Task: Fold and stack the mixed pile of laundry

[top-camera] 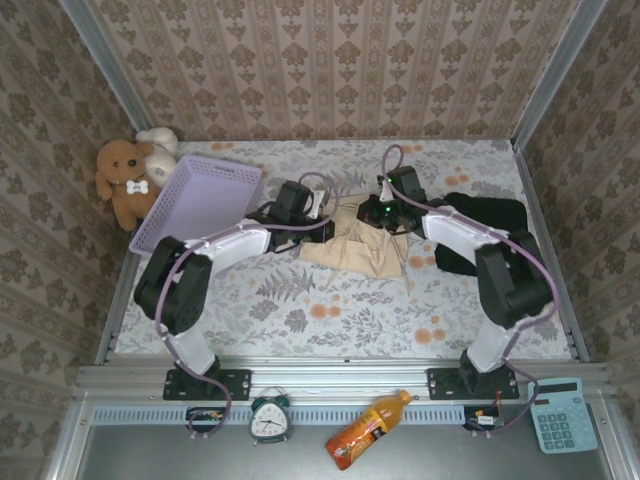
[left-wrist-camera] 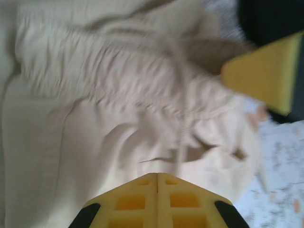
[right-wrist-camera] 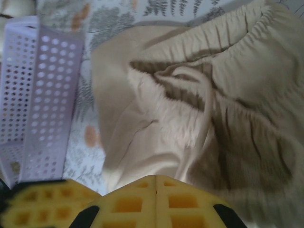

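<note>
The cream-beige garment (top-camera: 362, 250) lies crumpled mid-table, its gathered waistband and drawstring (right-wrist-camera: 204, 109) facing up. The black garment (top-camera: 482, 228) is bunched to its right, under the right arm. My left gripper (top-camera: 323, 216) hovers at the beige garment's far left edge. Its yellow fingertips (left-wrist-camera: 157, 175) are shut, right over the pale cloth (left-wrist-camera: 95, 133). My right gripper (top-camera: 377, 220) sits over the middle of that garment's back edge. It (right-wrist-camera: 156, 176) is shut too, just above a fold. No cloth shows between either pair of tips.
A lavender mesh basket (top-camera: 200, 200) stands tilted at the back left, close to the beige garment (right-wrist-camera: 38, 95). Brown and white teddy bears (top-camera: 128, 175) sit in the back left corner. A clock (top-camera: 270, 418), a bottle (top-camera: 365, 430) and a calculator (top-camera: 562, 415) lie on the near ledge.
</note>
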